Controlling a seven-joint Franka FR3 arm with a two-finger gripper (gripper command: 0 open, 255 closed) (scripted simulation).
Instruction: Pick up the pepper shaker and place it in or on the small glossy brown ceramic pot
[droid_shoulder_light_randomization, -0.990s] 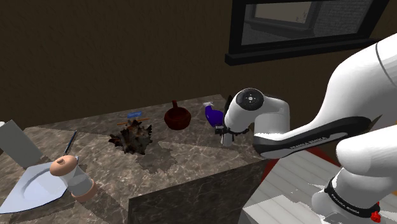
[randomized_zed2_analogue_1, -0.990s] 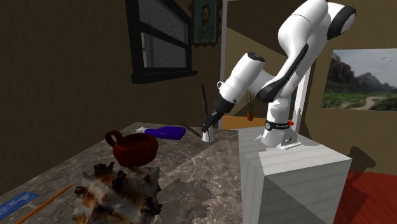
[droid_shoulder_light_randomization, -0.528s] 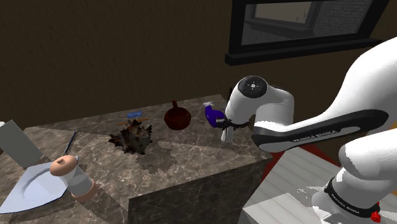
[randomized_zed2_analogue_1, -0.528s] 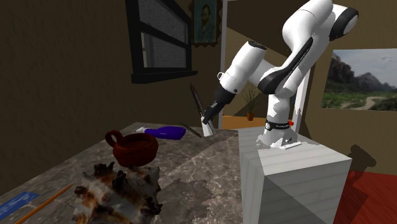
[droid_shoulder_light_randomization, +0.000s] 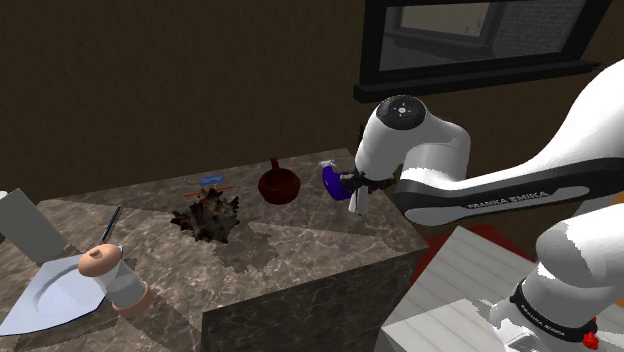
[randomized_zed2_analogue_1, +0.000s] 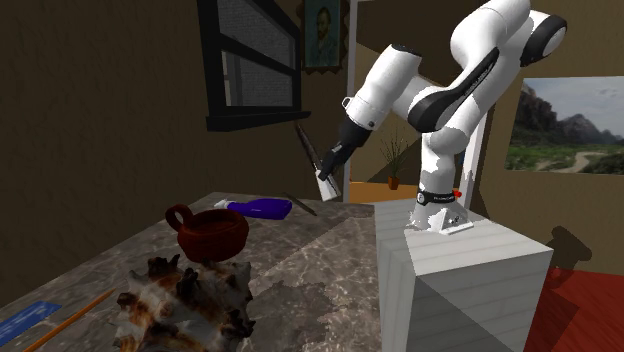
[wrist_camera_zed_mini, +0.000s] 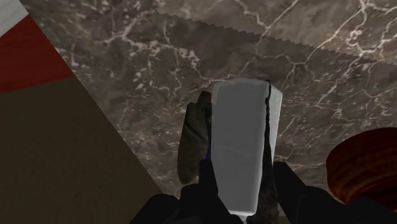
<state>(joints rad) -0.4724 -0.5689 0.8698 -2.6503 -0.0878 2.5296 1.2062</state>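
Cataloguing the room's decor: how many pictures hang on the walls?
2. A portrait hangs just right of the window in the second exterior view; a landscape hangs at that view's right edge. Walls outside the views may hold more.

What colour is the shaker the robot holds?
Pale grey, blocky pepper shaker; clearest in the wrist view.

Dark brown wall (droid_shoulder_light_randomization: 150, 90), black-framed window (droid_shoulder_light_randomization: 470, 40), marble counter (droid_shoulder_light_randomization: 300, 245)
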